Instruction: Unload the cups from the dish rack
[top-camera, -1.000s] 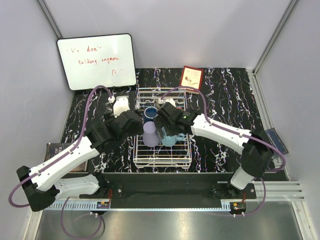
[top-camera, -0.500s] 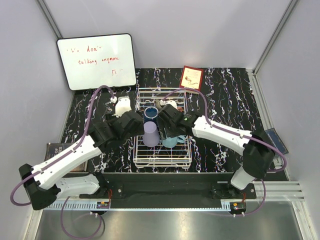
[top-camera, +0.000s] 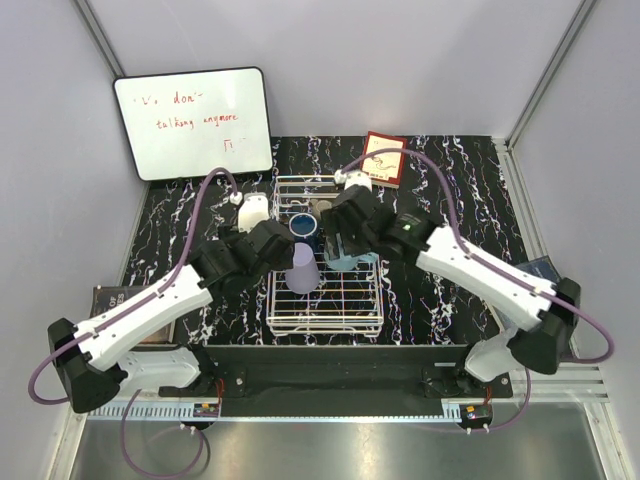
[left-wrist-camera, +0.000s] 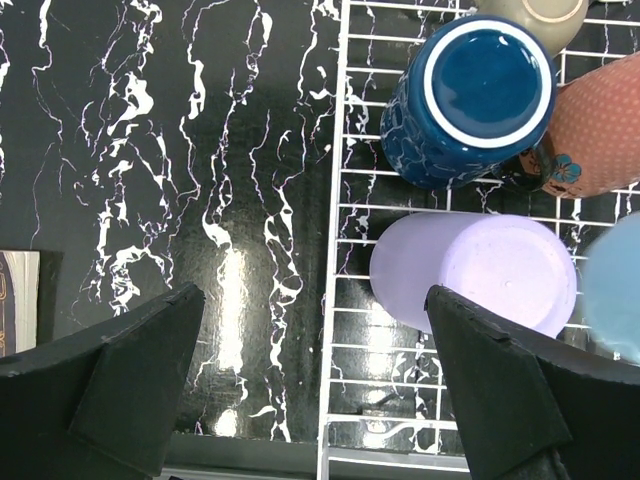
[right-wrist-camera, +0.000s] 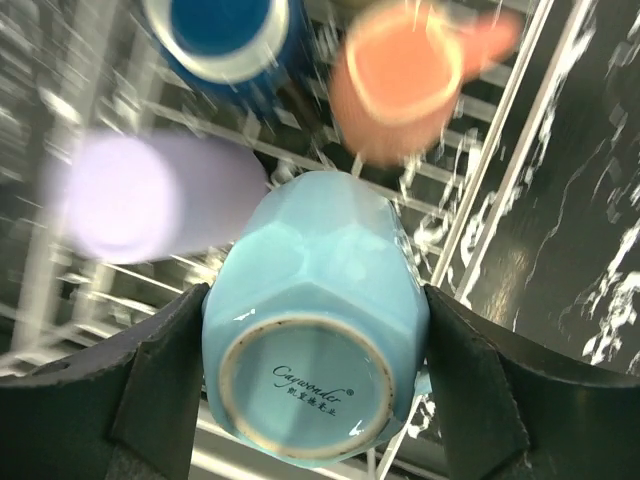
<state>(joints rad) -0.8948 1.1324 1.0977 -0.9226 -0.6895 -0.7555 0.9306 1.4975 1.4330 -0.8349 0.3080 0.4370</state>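
Noting the right pincer (right-wrist-camera: 317, 295) closed on the light blue mug (right-wrist-camera: 320, 380): one finger presses each side of its faceted body, and the mug's base, with a printed maker's mark, faces the wrist camera. In the top view the mug sits over the right half of the dish rack (top-camera: 325, 300); whether it is clear of the wires cannot be told. The scene behind the mug is blurred in the right wrist view. The left pincer (left-wrist-camera: 313, 292) is wide open with nothing between its fingers, straddling the rack's left rim, one finger over the black marbled worktop (left-wrist-camera: 150, 150), the other over the rack just beside the lavender tumbler (left-wrist-camera: 480, 270). The tumbler stands base up in the rack's left half. Beyond it is the dark blue cup (left-wrist-camera: 480, 85), also base up, touching the salmon cup (left-wrist-camera: 600, 130) on its right. The grey-beige cup (left-wrist-camera: 530, 10) shows only at the frame edge, at the rack's far end.
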